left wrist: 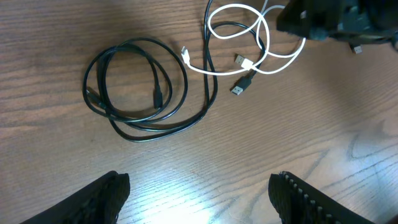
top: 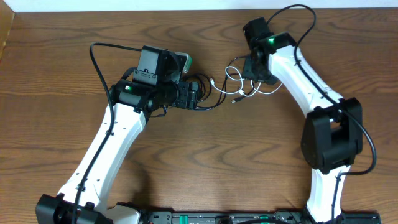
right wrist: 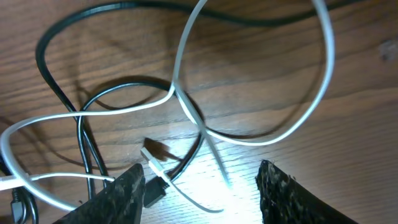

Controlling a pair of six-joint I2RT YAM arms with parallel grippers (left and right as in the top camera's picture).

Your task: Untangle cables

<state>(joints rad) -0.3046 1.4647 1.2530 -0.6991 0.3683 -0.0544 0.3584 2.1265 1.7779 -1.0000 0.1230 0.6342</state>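
Observation:
A thin black cable (left wrist: 134,87) lies coiled on the wooden table, its tail running up to a plug (left wrist: 242,85). A thin white cable (left wrist: 249,37) lies in loops crossing over the black tail. In the overhead view the black cable (top: 208,99) and white cable (top: 239,78) lie between the arms. My left gripper (left wrist: 199,193) is open and empty, hovering near the black coil. My right gripper (right wrist: 199,193) is open and empty, low over the crossing; the white cable (right wrist: 249,134) and black cable (right wrist: 68,102) pass between and below its fingers.
The wooden table (top: 205,162) spreads in front of both arms. Thick black robot cables (top: 99,62) loop from each arm. The right arm's wrist (left wrist: 336,22) shows at the top right of the left wrist view.

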